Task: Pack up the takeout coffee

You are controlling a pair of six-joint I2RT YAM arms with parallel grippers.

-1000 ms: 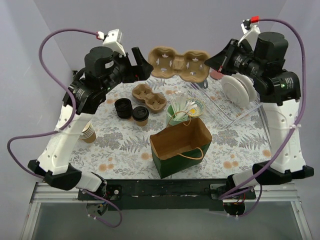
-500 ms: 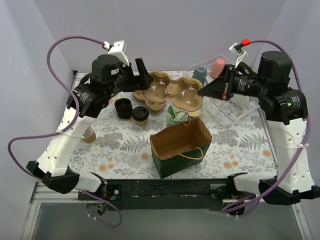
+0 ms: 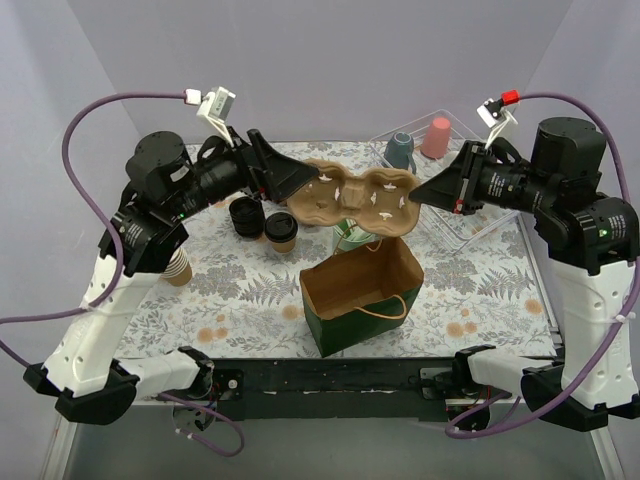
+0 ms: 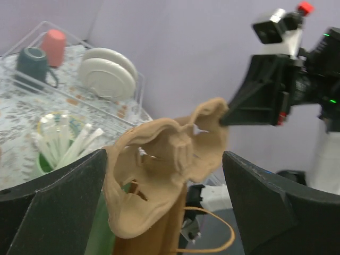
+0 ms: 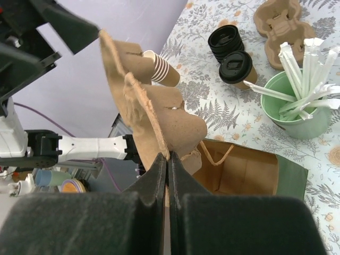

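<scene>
View: top external
bag [image 3: 362,290]: paper, green outside and brown inside, upright with its mouth open on the table [image 3: 480,290]; reference for all positions below.
carrier [image 3: 355,197]: moulded pulp tray, in the air above the far rim of the bag, tilted.
right pincer [image 3: 413,196]: closed flat on the carrier edge, above and right of the bag's far rim.
left pincer [image 3: 300,185]: fingers spread wide at the carrier's left end, above and left of the bag's far rim.
takeout coffee [image 3: 281,230]: upright on the table, lid on, behind the bag's left corner and apart from it.
lid stack [image 3: 246,215]: just beside the takeout coffee, on the side away from the bag.
green cup [image 3: 352,235]: just behind the bag's far rim, under the carrier.

View: left wrist
left pincer [image 4: 164,156]: both fingers stand wide with the carrier [image 4: 164,175] between them; contact at the left finger cannot be told.
bag [image 4: 164,234]: directly below the carrier, one handle loop visible.

View: right wrist
right pincer [image 5: 167,159]: fingers pressed together on the thin carrier [image 5: 154,106] edge, above the bag [image 5: 239,170] mouth.
takeout coffee [image 5: 236,68]: on the table beyond the bag, just beside the lid stack [image 5: 226,40].
green cup [image 5: 297,111]: holds white wrapped sticks, near the bag's far rim.
</scene>
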